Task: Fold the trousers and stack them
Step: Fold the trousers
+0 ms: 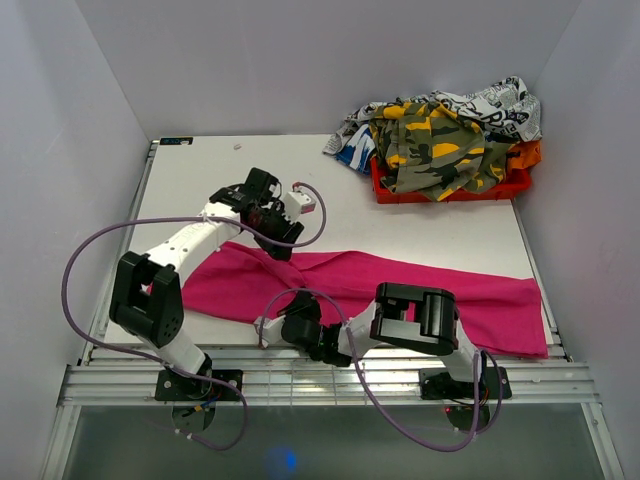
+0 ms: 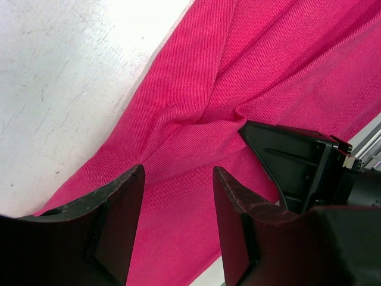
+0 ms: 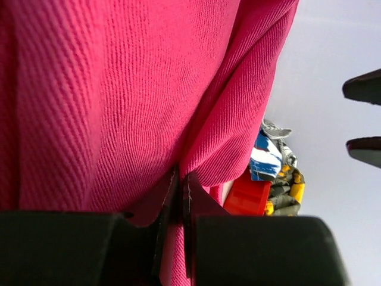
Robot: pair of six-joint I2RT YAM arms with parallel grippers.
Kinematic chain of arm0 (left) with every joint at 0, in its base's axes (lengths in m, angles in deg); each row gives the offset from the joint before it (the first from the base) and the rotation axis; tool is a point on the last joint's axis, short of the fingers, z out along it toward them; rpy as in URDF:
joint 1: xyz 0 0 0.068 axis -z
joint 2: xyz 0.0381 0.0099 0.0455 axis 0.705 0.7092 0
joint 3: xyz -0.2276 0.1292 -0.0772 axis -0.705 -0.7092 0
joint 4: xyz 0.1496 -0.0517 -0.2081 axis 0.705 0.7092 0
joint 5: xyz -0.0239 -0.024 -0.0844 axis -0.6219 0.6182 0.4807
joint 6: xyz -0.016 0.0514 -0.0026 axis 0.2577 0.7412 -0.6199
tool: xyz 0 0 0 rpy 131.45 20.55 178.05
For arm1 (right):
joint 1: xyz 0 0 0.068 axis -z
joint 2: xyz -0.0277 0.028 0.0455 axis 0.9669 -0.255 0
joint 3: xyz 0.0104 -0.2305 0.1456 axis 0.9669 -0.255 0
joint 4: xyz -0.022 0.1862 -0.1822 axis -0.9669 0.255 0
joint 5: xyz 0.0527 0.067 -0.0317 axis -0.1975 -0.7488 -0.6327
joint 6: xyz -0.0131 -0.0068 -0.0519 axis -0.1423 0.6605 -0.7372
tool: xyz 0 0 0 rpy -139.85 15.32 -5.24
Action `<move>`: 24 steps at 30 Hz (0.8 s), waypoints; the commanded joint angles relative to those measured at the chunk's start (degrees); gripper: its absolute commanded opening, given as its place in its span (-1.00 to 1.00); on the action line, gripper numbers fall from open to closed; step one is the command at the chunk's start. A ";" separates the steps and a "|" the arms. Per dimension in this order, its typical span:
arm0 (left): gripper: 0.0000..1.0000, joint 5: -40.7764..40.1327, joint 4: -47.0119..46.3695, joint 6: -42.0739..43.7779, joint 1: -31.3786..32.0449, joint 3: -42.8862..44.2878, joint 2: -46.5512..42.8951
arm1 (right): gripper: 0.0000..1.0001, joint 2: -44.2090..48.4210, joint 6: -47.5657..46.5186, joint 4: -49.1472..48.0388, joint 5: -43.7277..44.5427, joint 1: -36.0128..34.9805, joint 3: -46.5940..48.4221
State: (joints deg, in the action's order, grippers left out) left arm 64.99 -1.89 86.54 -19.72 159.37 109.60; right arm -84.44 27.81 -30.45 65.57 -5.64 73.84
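Our right claw is clamped on a fold of the trousers by the counter edge; our left claw hovers, jaws apart, above them.

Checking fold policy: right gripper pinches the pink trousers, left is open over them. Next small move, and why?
Probably lower the open left gripper and close on the crease in the trousers below it. The right gripper is pinching them nearby, so a second hold would let both lift.
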 commanded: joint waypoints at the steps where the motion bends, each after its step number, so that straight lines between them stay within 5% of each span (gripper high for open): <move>1: 0.20 -3.53 -1.63 -0.93 1.87 0.79 0.48 | -0.85 -6.80 3.54 8.52 -4.07 -2.28 -4.22; 24: -0.07 -13.20 -6.81 0.48 10.23 -0.35 11.28 | -0.85 -14.19 1.87 7.03 -0.02 -3.87 -2.38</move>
State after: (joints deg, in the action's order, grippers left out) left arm 54.14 -7.53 86.01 -9.56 159.13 120.70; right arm -90.21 25.21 -39.02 73.26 -7.78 74.25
